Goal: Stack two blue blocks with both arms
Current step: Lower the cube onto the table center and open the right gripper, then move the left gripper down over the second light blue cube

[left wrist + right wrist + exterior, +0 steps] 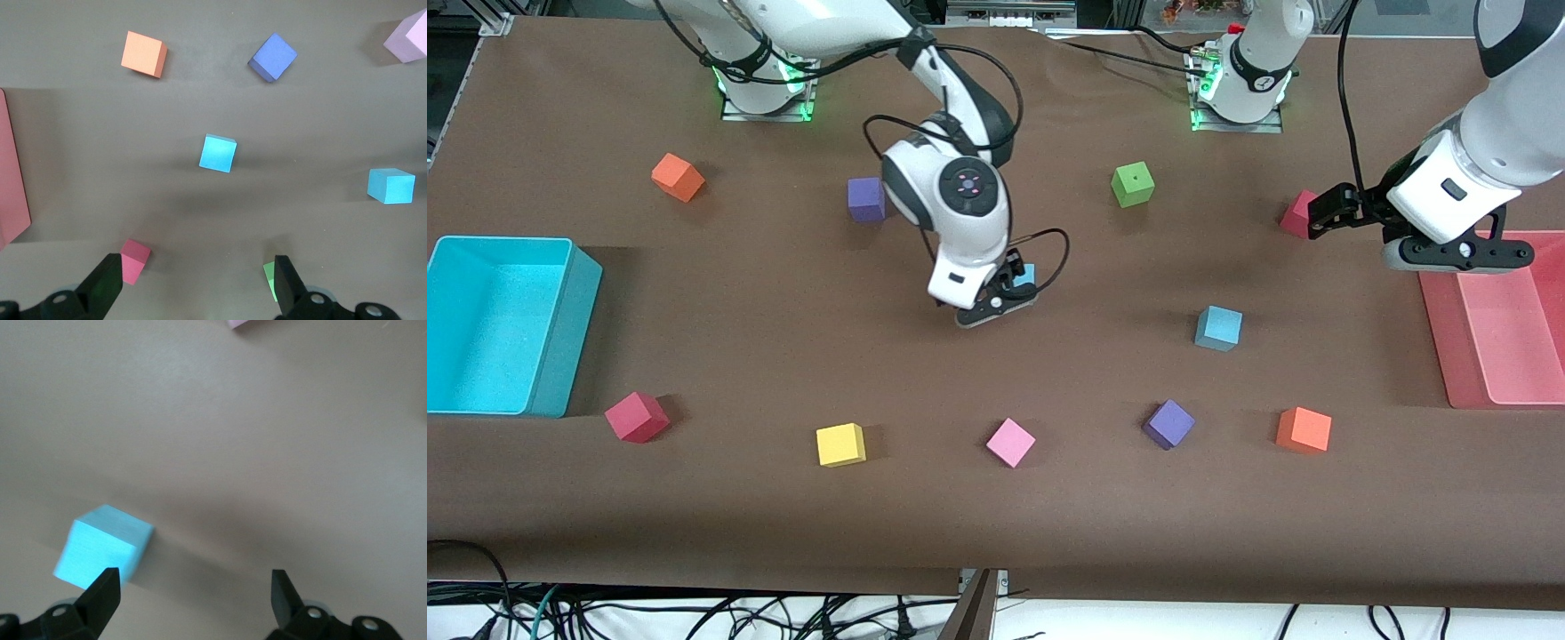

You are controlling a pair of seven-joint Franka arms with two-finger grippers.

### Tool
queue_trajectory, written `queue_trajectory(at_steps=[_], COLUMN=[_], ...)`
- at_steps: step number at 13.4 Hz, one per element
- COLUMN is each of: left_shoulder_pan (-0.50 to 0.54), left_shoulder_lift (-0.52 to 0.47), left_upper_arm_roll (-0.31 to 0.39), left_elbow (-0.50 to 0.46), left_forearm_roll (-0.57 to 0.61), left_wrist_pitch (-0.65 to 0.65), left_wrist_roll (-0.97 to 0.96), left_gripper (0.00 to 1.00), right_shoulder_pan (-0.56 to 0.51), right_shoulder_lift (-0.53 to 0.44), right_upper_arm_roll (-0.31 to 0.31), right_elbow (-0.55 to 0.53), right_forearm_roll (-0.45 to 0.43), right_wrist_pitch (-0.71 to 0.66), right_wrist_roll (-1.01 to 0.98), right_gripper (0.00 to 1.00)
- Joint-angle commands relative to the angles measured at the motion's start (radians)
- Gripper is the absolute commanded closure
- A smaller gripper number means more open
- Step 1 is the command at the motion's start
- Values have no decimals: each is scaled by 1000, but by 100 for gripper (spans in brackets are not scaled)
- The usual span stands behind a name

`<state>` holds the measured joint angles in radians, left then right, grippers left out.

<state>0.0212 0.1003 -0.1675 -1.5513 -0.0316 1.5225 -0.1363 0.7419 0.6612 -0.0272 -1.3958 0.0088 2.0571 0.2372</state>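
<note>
1. Cyan bin [560,329] at the right arm's end of the bench [783,524].
2. Mid-bench: right claw [1009,289] low, fingers [103,595] spread, gripping nothing. One blue block [1028,273] just beside it on the bench, mostly hidden by the claw in the front view; off to one side of a fingertip in the right wrist view [103,548].
3. Second blue block [1218,328] nearer the left arm's end, well apart from the first.
4. Left claw [1329,216] spread wide, empty, up over a red block [1296,213] beside the pink tray [1436,329].
</note>
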Motion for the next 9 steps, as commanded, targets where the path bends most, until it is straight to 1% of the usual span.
queue_trajectory(at_steps=[1,2,3,4,6,7,9], left_shoulder_pan=[2,6,5,6,6,6,11], left_shoulder_lift=[74,75,75,76,81,81,79], left_upper_arm_roll=[-3,-3,-3,-3,-3,-3,-3], left_elbow=[22,23,19,11,8,8,-1], left_forearm_roll=[27,25,25,25,25,25,25], left_wrist_pitch=[-50,-54,-59,-64,-67,-67,-67], left_wrist_roll=[3,0,0,0,0,0,3], left_gripper=[0,0,0,0,0,0,0], right_shoulder_pan=[-39,-67,-88,-101,-114,-114,-114], right_shoulder_lift=[-71,-80,-100,-127,-178,-190,-192], right_upper_arm_roll=[12,12,12,12,12,12,16], right_elbow=[-104,-133,-181,-245,-388,-435,-489], right_forearm_roll=[11,29,69,114,186,210,221], right_wrist_pitch=[12,29,72,145,314,375,458], right_wrist_roll=[-178,-282,-383,-463,-574,-616,-662], right_gripper=[0,0,0,0,0,0,0])
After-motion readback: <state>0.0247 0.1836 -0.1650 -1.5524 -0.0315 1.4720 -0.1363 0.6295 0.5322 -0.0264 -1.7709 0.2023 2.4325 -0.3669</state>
